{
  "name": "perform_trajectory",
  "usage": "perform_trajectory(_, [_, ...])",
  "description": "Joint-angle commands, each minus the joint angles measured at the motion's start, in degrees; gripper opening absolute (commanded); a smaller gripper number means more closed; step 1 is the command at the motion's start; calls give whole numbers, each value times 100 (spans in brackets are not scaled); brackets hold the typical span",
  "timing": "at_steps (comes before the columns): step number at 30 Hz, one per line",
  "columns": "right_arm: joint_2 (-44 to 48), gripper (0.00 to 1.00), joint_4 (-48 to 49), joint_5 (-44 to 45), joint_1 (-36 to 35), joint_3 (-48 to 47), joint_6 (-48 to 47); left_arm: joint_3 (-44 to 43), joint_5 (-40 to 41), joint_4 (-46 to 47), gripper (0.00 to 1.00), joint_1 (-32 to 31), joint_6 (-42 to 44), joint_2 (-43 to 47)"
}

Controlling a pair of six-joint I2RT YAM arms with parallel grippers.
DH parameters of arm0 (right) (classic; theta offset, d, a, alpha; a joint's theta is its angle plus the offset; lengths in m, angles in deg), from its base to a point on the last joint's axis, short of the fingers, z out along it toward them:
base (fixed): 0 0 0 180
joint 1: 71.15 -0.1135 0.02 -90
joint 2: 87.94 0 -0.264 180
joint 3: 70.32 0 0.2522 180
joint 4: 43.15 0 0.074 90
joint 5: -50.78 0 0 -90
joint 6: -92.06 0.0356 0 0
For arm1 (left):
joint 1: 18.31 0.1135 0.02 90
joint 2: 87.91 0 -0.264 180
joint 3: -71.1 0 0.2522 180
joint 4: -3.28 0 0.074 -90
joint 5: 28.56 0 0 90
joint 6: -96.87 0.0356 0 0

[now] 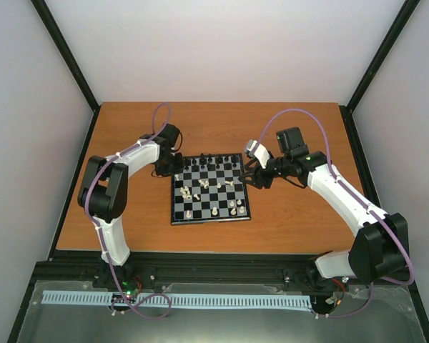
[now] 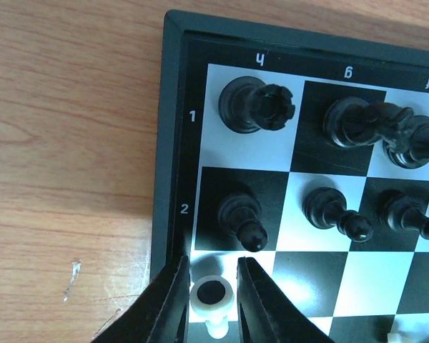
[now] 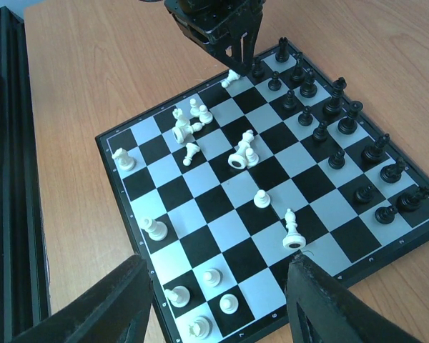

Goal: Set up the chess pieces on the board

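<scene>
Just inside the board [image 2: 173, 143] rim, left gripper [image 2: 213, 270] part open around a cream pawn [image 2: 211, 294]; right gripper [image 3: 218, 264] apart.

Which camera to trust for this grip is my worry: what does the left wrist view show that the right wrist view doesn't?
Only left wrist: the left gripper part open around a lying white piece, its base toward the camera, plus the rim's printed labels. Only right wrist: the whole board, the scattered white pieces and the open right gripper. Both: the left gripper at the board's corner, the black pieces, the table.
</scene>
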Motion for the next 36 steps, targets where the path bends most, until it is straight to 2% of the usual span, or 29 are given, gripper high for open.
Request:
perform_trajectory(1, [-48, 52, -58, -109, 42, -126, -64, -247, -85, -38, 22, 13, 17, -111])
perform_trajectory(27, [-37, 52, -62, -117, 45, -129, -26, -345, -99, -281, 24, -136, 152, -299])
perform_trajectory(36, [-17, 52, -70, -108, 46, -130, -9, -374, -95, -362, 21, -178, 201, -344])
